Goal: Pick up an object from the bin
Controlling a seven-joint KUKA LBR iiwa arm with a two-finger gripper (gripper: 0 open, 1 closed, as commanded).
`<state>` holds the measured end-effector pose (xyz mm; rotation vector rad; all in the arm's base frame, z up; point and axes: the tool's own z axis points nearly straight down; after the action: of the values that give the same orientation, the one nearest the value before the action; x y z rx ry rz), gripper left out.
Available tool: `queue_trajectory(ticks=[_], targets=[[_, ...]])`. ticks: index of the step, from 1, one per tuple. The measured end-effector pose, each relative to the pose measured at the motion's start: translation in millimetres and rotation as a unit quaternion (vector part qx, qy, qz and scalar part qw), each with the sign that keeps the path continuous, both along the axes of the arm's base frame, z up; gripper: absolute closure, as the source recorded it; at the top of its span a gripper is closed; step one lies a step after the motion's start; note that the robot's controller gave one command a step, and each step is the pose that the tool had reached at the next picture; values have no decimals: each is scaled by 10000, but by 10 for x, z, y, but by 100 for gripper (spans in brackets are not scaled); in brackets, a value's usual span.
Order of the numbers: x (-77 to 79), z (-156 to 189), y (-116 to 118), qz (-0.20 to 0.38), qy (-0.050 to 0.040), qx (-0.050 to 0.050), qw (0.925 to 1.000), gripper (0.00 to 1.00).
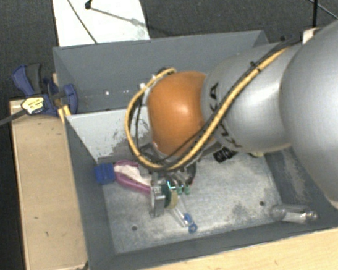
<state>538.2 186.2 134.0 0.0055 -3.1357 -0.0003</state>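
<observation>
- Gripper [161, 202] is seen low over the speckled grey floor of the bin [239, 190], left of its middle. Whether it is open or closed cannot be told.
- The wrist is largely masked by the glossy orange cover [178, 114] and a looped yellow cable [132, 133].
- A rounded pink plastic piece [130, 175] lies just beside the gripper, toward the view's left, and is partly hidden.
- A slim clear stick [185, 220] with a blue tip lies just below the gripper.
- A blue block [104, 173] is noted beside the pink plastic piece.
- A clear tube [295, 213] lies well apart, in the near right corner.
</observation>
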Motion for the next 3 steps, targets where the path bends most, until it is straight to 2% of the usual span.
queue_trajectory(ticks=[1, 2, 3], targets=[[267, -635, -432, -328, -85, 33, 9994, 0], [262, -601, -486, 598, -87, 28, 9982, 0], [228, -624, -1010, 955, -39, -1, 9954, 0]])
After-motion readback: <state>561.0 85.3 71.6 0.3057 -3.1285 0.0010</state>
